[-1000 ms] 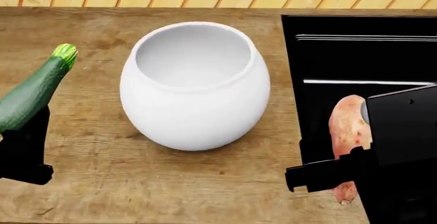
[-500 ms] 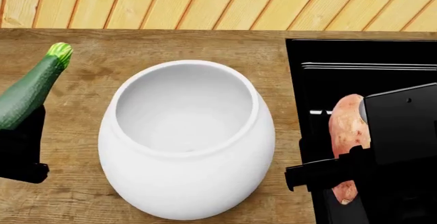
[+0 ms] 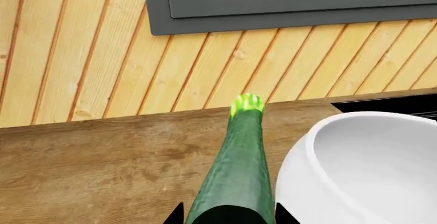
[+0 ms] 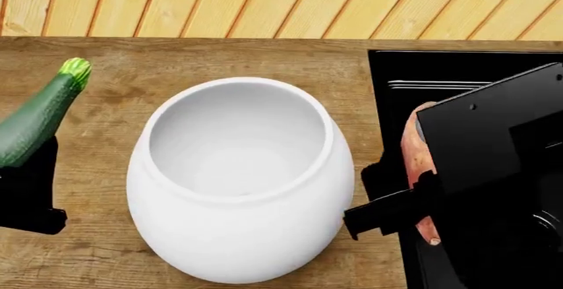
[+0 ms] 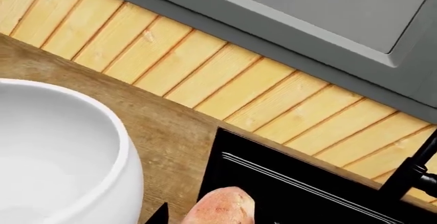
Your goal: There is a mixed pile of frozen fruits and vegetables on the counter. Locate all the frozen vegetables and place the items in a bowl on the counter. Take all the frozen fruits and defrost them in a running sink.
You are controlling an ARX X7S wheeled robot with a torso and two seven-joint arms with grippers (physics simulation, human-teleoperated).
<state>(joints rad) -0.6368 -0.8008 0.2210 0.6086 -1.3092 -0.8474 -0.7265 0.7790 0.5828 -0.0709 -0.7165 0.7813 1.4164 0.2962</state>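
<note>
Left wrist view. Left gripper: only two dark finger tips show at the frame edge, one on each side of the zucchini; they pinch its thick dark-green end. The zucchini runs straight out ahead of the gripper, its pale green stem end farthest from it, above the counter. The bowl sits just beside the gripper and the zucchini, on the sink side; whether rim and zucchini touch cannot be told. Beyond the stem end: wood-panel wall and a grey window frame.

Head view. Left gripper is closed on the zucchini, which slants up and away from it. The bowl stands upright on the counter, between the two grippers, mouth open and nothing visible inside. Right gripper clamps the sweet potato, lengthwise roughly upright, one black finger crossing its lower part. It hangs just beside the bowl's wall, over the near edge of the sink.

Right wrist view. Right gripper is mostly cut off; one dark finger tip shows beside the sweet potato, which sticks out ahead of it. Bowl is close alongside. Ahead lies the sink, with the faucet off to the far side.
</note>
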